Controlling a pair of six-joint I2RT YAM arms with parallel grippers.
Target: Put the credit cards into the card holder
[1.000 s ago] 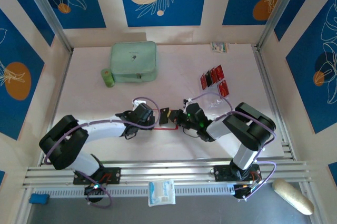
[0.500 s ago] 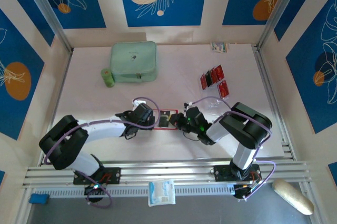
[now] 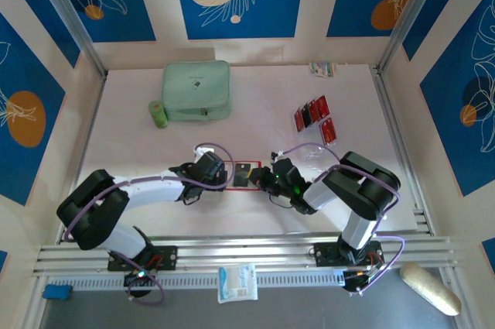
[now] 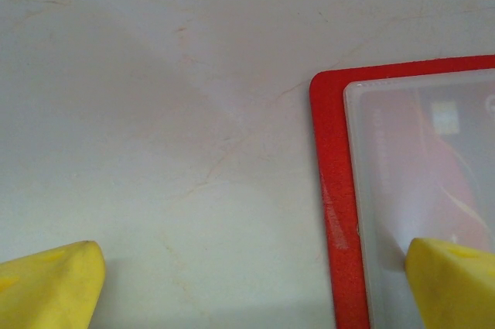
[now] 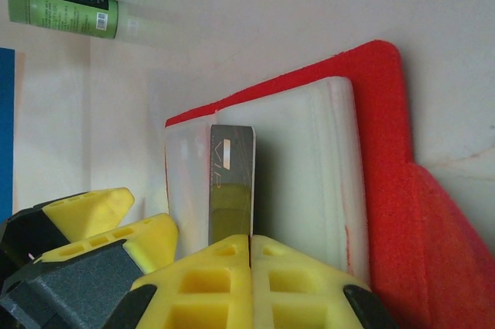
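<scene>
My right gripper pinches one credit card edge-on over the open card holder mid-surface. My left gripper is spread wide, one fingertip over the holder's clear sleeve. The other credit cards lie far right.

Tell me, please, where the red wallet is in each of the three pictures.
Top view: the red wallet lies near the middle of the table, toward the front.
Left wrist view: its corner runs down the right side.
Right wrist view: it lies open across the right half.
Shared landmark: its clear sleeve, seen in both wrist views.
</scene>
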